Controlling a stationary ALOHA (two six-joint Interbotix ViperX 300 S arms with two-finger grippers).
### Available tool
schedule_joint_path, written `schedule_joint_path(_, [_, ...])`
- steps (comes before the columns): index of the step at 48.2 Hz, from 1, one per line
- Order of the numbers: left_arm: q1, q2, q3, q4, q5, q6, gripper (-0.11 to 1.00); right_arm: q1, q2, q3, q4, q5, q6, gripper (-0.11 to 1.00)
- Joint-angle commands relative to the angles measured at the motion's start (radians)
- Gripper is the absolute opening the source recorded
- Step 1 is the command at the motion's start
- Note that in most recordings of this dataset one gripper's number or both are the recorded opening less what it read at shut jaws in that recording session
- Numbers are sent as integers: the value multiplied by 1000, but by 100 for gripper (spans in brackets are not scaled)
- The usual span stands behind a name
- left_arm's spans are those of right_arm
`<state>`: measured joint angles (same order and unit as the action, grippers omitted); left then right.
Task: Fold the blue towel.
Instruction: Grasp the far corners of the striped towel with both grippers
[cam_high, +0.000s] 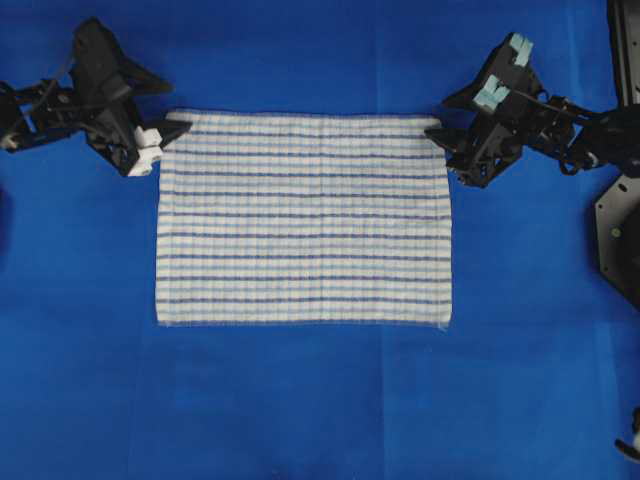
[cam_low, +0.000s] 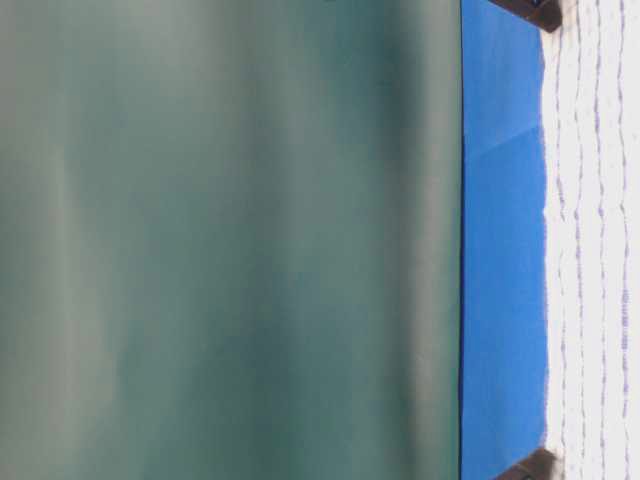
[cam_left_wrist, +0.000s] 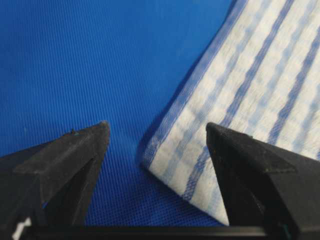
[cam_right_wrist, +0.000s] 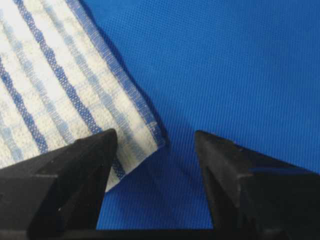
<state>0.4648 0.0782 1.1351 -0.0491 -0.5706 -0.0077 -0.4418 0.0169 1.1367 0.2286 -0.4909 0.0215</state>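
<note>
Because the fold has to start from two corners at once, the left claw (cam_high: 165, 140) sits at the upper-left corner of the striped blue towel (cam_high: 305, 220) and the right claw (cam_high: 447, 140) at its upper-right. Both gape wide, each straddling a corner and gripping nothing. The towel lies flat mid-frame on the blue-sheeted counter (cam_high: 300, 410).
</note>
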Motion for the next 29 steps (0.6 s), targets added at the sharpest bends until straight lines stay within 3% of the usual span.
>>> schedule_joint_path(1, [5, 3, -11, -3, -12, -11, 71, -2, -3, -14, 3, -11, -3, 70])
schedule_joint_path(5, [5, 3, -9, -3, -11, -35, 65, -2, -5, -12, 3, -11, -3, 67])
schedule_joint_path(8, [5, 3, -5, -3, -8, -49, 54, -2, -3, -12, 3, -9, -3, 62])
schedule_joint_path(14, [-2, 2, 0, -3, 12, -57, 21, 3, -3, -12, 3, -8, -3, 34])
schedule_joint_path(18, [-2, 2, 0, -3, 18, -57, 6, 9, -3, -14, 2, -8, -3, 16])
schedule_joint_path(22, [-2, 2, -5, -3, 20, -55, 5, 15, -3, -14, 3, -11, -3, 5])
schedule_joint_path(29, [-2, -5, -14, -3, 20, -44, 5, 20, -6, -17, 3, -6, -2, 4])
